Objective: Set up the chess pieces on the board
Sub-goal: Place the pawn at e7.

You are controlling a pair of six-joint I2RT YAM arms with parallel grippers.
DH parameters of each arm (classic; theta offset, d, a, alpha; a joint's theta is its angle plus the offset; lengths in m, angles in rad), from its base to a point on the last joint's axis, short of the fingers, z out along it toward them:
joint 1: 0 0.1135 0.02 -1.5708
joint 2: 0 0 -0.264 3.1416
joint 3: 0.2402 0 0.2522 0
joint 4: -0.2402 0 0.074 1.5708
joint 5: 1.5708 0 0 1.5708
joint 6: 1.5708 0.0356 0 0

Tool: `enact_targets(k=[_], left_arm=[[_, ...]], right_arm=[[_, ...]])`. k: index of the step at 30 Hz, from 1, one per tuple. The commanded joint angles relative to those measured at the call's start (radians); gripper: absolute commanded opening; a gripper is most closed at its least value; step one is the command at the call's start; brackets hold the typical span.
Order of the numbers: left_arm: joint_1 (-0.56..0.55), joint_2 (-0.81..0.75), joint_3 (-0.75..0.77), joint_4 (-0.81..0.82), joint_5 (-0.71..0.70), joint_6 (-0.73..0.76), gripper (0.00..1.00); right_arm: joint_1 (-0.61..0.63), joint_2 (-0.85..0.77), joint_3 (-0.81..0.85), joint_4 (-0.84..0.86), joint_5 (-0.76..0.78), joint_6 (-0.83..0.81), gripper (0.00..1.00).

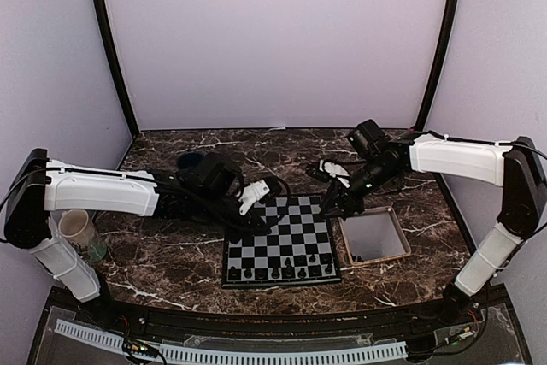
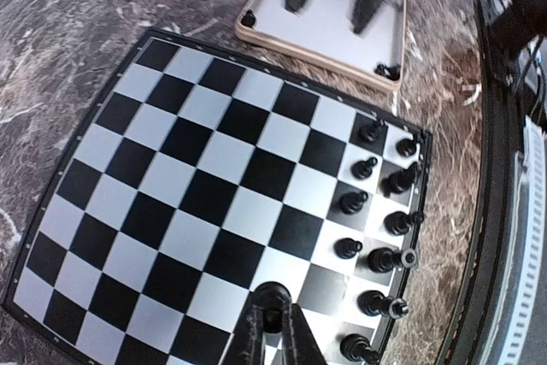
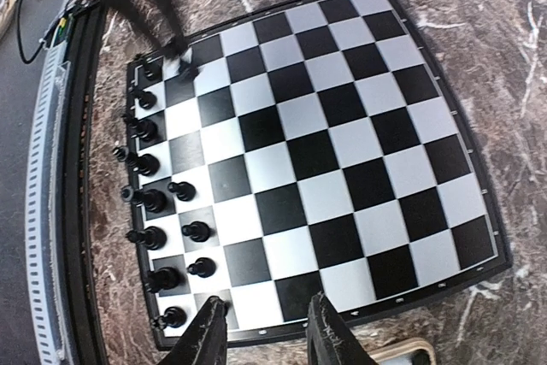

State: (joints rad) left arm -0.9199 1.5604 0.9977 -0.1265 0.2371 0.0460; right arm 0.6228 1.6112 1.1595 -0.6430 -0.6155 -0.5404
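The board lies at mid table, also seen in the left wrist view and the right wrist view. Several dark chess pieces stand in two rows along its near edge. My left gripper hangs above the board, shut on one small dark piece. From the right wrist its fingers show over the board's near left corner. My right gripper is open and empty above the board's right edge, close to the tray. Three more pieces lie in the tray's corners.
A tan-rimmed square tray sits right of the board. A pale cup stands by the left arm's base. A perforated white rail runs along the near table edge.
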Motion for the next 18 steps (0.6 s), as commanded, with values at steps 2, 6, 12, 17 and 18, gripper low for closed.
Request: enact_targets(k=[2,6,12,17,18], left_arm=[[-0.075,0.055,0.015,-0.102,-0.079,0.146,0.05],[-0.095,0.098,0.030,-0.096,-0.073,0.161,0.05],[-0.114,0.158,0.065,-0.112,-0.056,0.184,0.05],[-0.118,0.176,0.078,-0.108,-0.043,0.187,0.06],[-0.119,0.177,0.079,-0.109,-0.041,0.187,0.06]], right_arm=[[-0.015,-0.009,0.000,0.067,0.031,0.002,0.34],[-0.016,-0.009,-0.015,0.075,0.048,-0.001,0.33],[-0.020,-0.009,-0.035,0.080,0.066,0.000,0.33],[-0.019,-0.009,-0.038,0.083,0.064,0.000,0.33],[-0.019,-0.009,-0.038,0.083,0.062,-0.002,0.33]])
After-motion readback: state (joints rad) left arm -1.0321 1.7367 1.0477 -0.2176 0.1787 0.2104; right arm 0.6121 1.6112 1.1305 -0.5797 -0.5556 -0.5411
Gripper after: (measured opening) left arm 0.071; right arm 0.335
